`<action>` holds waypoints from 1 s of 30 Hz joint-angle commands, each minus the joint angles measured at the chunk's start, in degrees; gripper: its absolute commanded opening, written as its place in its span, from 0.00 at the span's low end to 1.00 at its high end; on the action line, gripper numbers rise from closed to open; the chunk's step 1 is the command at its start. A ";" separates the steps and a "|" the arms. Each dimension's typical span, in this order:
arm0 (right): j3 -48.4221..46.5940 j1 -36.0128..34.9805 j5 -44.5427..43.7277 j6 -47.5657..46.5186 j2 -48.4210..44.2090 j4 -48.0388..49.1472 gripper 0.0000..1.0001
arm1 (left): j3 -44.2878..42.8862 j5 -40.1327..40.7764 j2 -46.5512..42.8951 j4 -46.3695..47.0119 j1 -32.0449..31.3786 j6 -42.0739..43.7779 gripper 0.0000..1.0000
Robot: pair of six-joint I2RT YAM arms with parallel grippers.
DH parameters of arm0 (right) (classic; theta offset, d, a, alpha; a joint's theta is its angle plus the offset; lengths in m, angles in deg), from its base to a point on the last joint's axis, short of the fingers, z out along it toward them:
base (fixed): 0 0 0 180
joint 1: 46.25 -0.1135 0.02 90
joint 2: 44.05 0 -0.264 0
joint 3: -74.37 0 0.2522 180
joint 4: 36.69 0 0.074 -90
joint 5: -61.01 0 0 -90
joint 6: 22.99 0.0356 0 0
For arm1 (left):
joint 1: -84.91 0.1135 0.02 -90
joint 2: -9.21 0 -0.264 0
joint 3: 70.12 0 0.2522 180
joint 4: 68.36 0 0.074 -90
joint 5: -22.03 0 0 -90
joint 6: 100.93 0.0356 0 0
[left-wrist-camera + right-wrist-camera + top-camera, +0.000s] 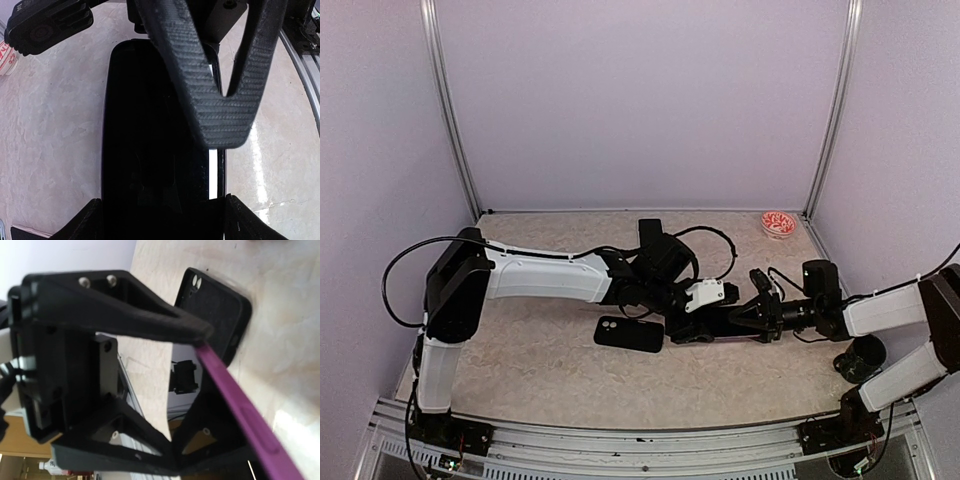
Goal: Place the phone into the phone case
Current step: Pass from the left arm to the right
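Near the middle of the desk, the phone is held in the air, dark screen up. The left hand straddles its width, and both of its fingers press against the phone's sides in a grip. The right hand reaches in from 3 o'clock, one ribbed finger lying over the screen. From its own camera the fingers stand well apart, the upper tip touching the phone's purple edge. Whether they clamp it I cannot tell. The black phone case lies flat on the desk, at 9 o'clock from the phone. A small red-and-white dish sits well apart at 1 o'clock.
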 commanded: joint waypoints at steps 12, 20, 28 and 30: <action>0.25 0.36 2.85 0.48 1.96 3.96 0.19 | -1.03 -1.89 -3.79 2.90 -0.94 1.20 0.12; 0.09 0.36 3.04 0.15 2.20 3.85 0.00 | 0.29 -1.54 -4.65 3.67 -0.95 1.30 0.26; -0.10 0.36 3.35 0.17 1.25 3.78 0.00 | 1.89 -0.17 -6.26 4.22 -0.54 0.55 0.72; -0.10 0.36 2.85 0.26 0.54 3.17 0.00 | 2.95 0.48 -7.41 4.76 0.14 -0.27 0.82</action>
